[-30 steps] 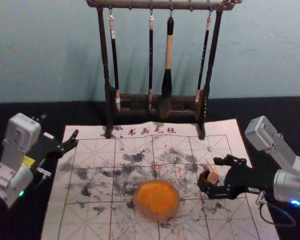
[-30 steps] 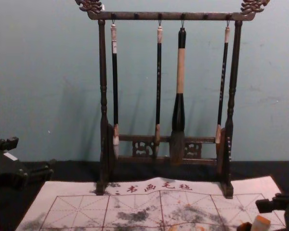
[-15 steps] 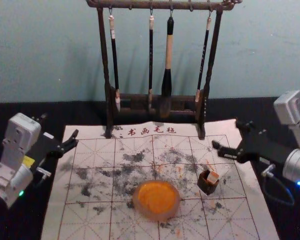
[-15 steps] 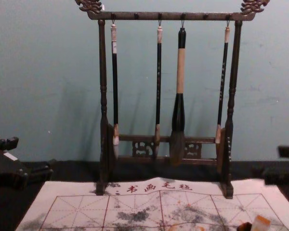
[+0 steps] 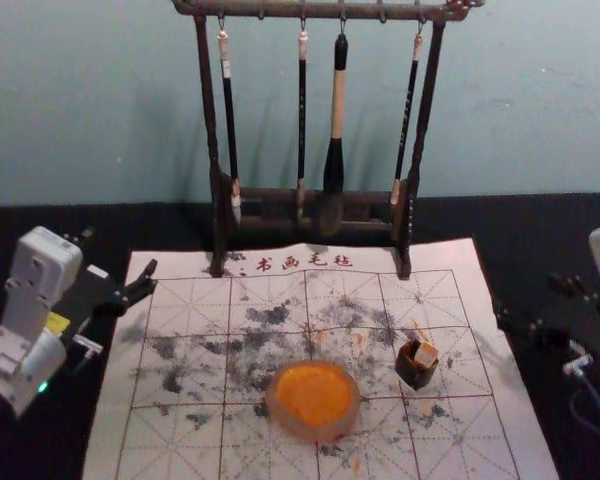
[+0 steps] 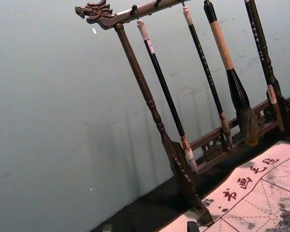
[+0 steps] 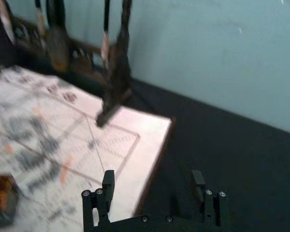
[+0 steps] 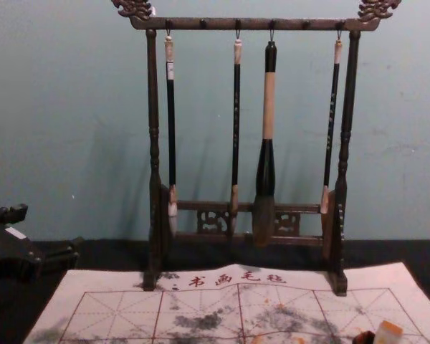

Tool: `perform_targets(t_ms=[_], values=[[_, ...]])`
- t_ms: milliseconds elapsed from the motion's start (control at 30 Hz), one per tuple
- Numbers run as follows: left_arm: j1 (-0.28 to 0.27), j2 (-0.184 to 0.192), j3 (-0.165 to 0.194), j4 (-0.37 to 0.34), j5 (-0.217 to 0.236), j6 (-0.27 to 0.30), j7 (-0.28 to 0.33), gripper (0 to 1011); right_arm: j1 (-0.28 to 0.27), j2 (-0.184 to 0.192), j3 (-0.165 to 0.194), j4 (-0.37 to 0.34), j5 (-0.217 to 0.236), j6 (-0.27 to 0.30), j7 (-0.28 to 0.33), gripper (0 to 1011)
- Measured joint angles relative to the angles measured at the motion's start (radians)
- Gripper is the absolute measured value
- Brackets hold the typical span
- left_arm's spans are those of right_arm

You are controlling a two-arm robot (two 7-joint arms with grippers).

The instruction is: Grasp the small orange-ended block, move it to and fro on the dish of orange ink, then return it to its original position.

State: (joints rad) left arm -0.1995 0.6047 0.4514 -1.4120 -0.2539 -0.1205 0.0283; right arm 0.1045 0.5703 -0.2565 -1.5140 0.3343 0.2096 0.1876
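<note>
The small block (image 5: 426, 353), pale with orange on it, sits tilted in a dark holder (image 5: 414, 374) on the mat. In the chest view the block (image 8: 388, 332) has an orange upper end. A round dish of orange ink (image 5: 315, 397) lies left of the holder. My right gripper (image 5: 528, 299) is off to the right, apart from both; in the right wrist view the right gripper (image 7: 153, 182) is open with nothing between its fingers. My left gripper (image 5: 120, 252) is parked open at the left; its tips edge into the left wrist view.
A wooden rack (image 5: 216, 215) with several hanging brushes stands at the mat's back edge. The ink-stained mat (image 5: 185, 440) lies on a black table (image 5: 570, 230), with a plain wall behind the rack.
My right gripper has let go at the holder and block and moved away to the right, past the mat's edge. Block and holder have stayed. The left arm has not moved.
</note>
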Motion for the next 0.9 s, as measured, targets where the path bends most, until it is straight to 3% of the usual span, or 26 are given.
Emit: perform_targets(t_ms=[167, 333, 900], values=[[0.000, 0.000, 0.000, 0.000, 0.000, 0.000, 0.000, 1001, -0.025, -0.017, -0.002, 0.022, -0.057, -0.021, -0.053, 1000], [0.000, 0.000, 0.000, 0.000, 0.000, 0.000, 0.000, 1001, -0.029, -0.030, 0.002, 0.030, -0.085, -0.041, -0.072, 1000], [0.000, 0.000, 0.000, 0.000, 0.000, 0.000, 0.000, 1001, -0.028, -0.026, 0.000, 0.029, -0.083, -0.040, -0.068, 1000]])
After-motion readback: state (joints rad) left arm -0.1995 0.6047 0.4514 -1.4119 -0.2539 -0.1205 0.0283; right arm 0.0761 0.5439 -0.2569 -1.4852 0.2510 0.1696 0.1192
